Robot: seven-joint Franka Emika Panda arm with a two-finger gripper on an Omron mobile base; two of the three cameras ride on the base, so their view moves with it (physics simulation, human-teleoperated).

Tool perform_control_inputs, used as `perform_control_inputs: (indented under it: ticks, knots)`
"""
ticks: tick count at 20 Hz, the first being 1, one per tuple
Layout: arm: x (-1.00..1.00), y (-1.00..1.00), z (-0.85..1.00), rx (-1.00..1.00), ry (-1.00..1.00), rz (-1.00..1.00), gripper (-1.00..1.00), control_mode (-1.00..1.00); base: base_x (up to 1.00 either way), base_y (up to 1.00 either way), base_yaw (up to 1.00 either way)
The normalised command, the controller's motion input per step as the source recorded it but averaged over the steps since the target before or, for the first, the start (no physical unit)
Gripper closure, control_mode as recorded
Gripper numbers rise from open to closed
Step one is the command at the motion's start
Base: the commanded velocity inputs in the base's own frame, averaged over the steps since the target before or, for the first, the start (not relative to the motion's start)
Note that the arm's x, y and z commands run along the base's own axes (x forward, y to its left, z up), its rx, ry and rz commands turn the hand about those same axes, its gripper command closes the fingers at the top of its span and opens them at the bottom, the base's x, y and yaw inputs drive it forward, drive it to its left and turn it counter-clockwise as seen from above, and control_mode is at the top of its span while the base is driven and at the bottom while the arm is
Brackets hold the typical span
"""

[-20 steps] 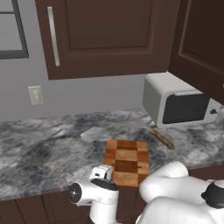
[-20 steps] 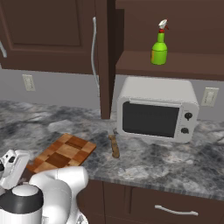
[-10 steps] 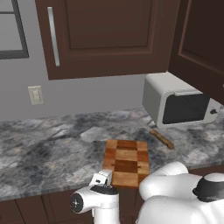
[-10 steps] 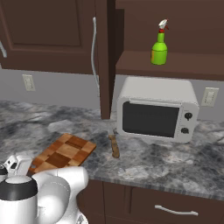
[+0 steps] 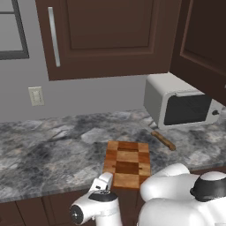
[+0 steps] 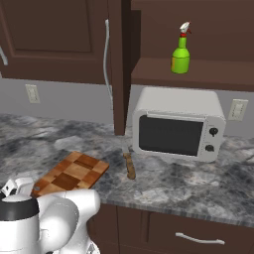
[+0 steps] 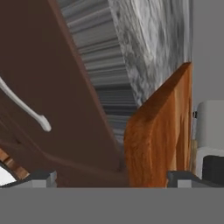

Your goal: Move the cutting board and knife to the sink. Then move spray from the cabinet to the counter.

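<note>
The checkered cutting board (image 5: 128, 162) (image 6: 72, 172) lies flat at the counter's (image 5: 53, 150) front edge. Right of it, in front of the microwave, lies the slim brown knife (image 5: 163, 140) (image 6: 129, 166). My gripper (image 7: 109, 178) is open, low at the counter's front edge. In the hand view the board's near end (image 7: 162, 131) stands close ahead, toward the right fingertip (image 7: 179, 177). The green spray (image 6: 181, 55) stands upright on the open cabinet's shelf (image 6: 198, 74) above the microwave. The sink is out of view.
A white microwave (image 5: 181, 106) (image 6: 176, 126) stands on the counter under the shelf. The open cabinet door (image 5: 203, 44) hangs at the upper right. Dark drawers with curved silver handles (image 6: 198, 239) (image 7: 26, 109) run below the worktop. A shut wall cabinet (image 5: 106, 35) hangs above.
My wrist has sunk a little lower in front of the counter edge. The board, knife and spray have not moved, and the gripper stays open.
</note>
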Motion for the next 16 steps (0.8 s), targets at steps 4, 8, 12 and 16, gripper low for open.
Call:
perform_control_inputs:
  ticks: [4,8,12,16]
  knots:
    - [-0.08,0.00,0.14,0.00,-0.10,0.00,-1.00,-1.00,0.00,0.00,0.00]
    - [-0.01,0.00,0.17,0.00,-0.07,0.00,-1.00,-1.00,0.00,0.00,0.00]
    - [0.00,0.00,0.20,0.01,-0.05,0.00,-1.00,-1.00,0.00,0.00,0.00]
    - [0.00,0.00,0.20,0.00,-0.01,0.00,-1.00,-1.00,0.00,0.00,0.00]
